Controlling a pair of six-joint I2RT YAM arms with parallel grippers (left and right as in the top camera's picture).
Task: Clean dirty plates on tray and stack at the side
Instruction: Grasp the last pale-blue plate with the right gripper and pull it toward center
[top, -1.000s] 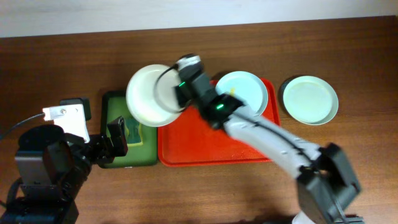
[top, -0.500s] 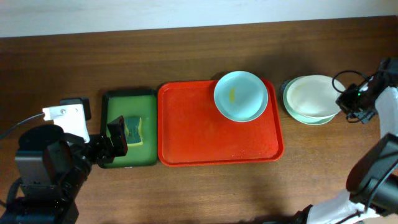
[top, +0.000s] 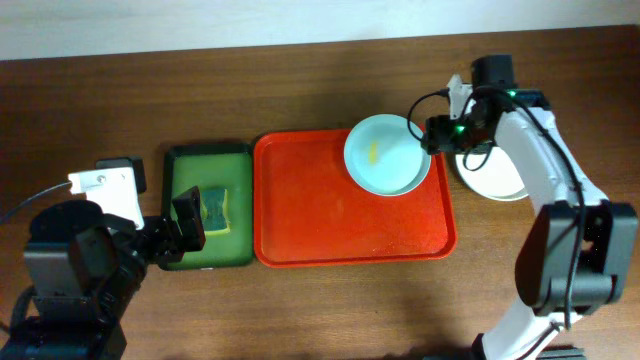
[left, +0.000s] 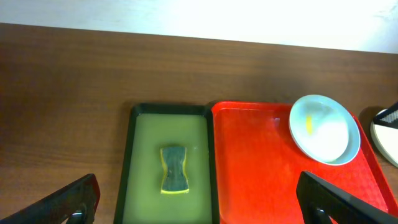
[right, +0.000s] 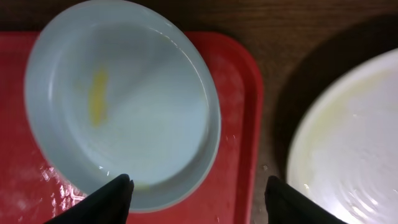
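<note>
While the right claw (right: 198, 188) gapes, a glossy round plate (right: 124, 99) sits on the tray (right: 239, 93).

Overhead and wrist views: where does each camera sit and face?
Overhead: above table, facing straight down; left arm and right arm show.
Left wrist: behind open left pincer, facing dark green tray and red plastic tray.
Right wrist: above open right pincer, facing down on pale blue round smeared plate.
Shared: that plate, in all three.

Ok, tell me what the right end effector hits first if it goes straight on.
Probably the rim of the mint-blue plate on the red tray: the open right end effector points down, one finger over that rim, the other past the tray edge, beside the white plate. Depth is unclear.
</note>
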